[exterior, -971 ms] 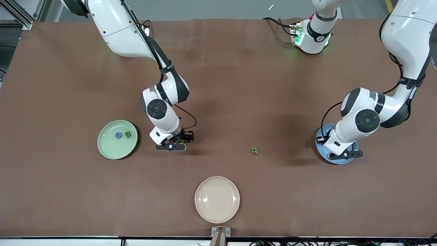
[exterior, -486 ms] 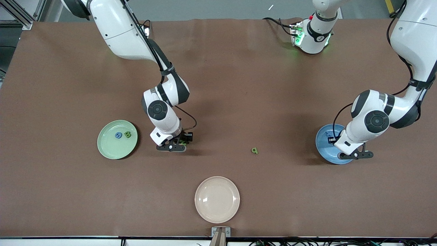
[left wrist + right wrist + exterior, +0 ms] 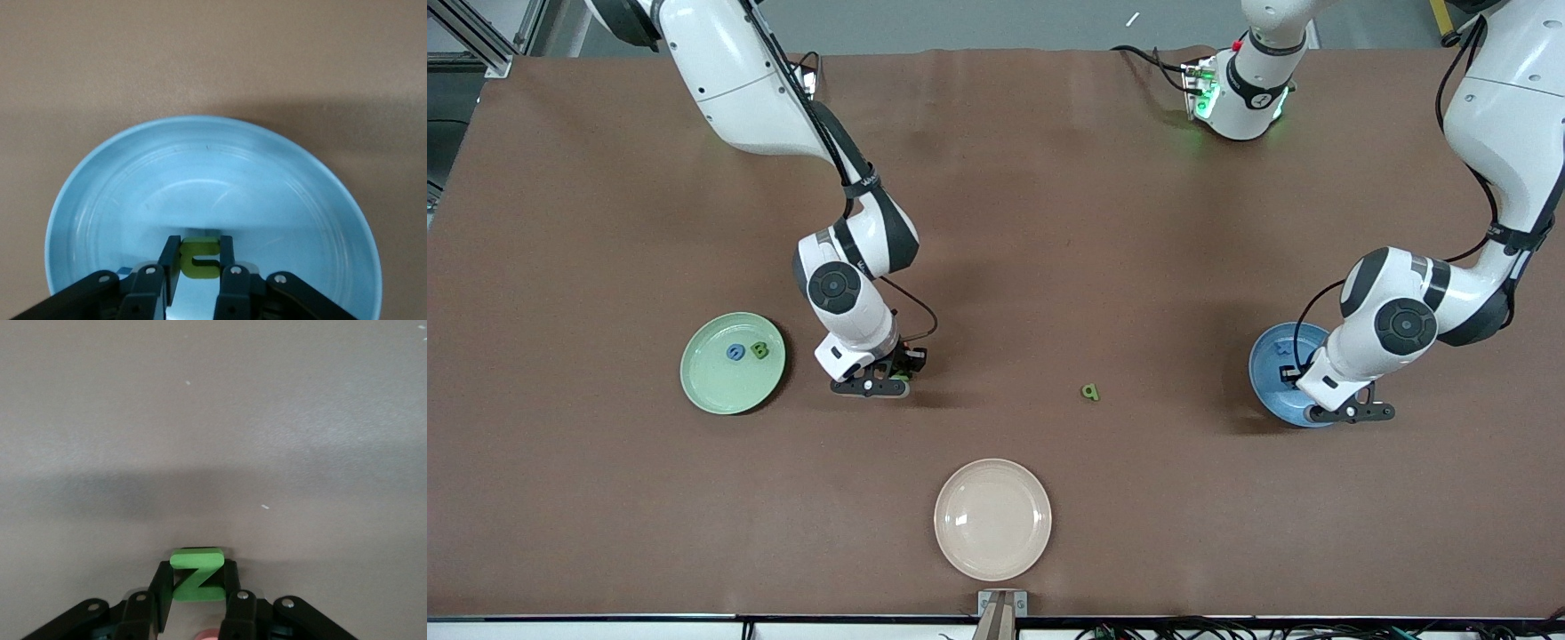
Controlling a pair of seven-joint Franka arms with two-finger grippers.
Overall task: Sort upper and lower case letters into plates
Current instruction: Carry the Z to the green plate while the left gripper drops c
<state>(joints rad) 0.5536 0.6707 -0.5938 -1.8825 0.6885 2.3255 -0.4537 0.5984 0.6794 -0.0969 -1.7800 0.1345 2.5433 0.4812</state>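
Observation:
My left gripper (image 3: 1291, 374) hangs low over the bright blue plate (image 3: 1272, 391), shut on a green lower-case letter (image 3: 200, 259). In the left wrist view the plate (image 3: 213, 180) fills the picture under the gripper (image 3: 200, 261). A blue x (image 3: 1285, 348) lies in that plate. My right gripper (image 3: 894, 373) is low over the table beside the pale mint plate (image 3: 711, 391), shut on the green N (image 3: 195, 582). The blue G (image 3: 735, 353) and green B (image 3: 759, 350) lie in the mint plate. Another green lower-case letter (image 3: 1090, 391) lies on the table between the plates.
A cream-beige plate (image 3: 992, 518) lies empty near the front edge, midway along the table. Green lights (image 3: 1200, 89) and cables are on the left arm's base.
My left gripper has moved across the blue plate toward the left arm's end of the table, uncovering part of the plate. My right gripper has shifted only slightly with the N.

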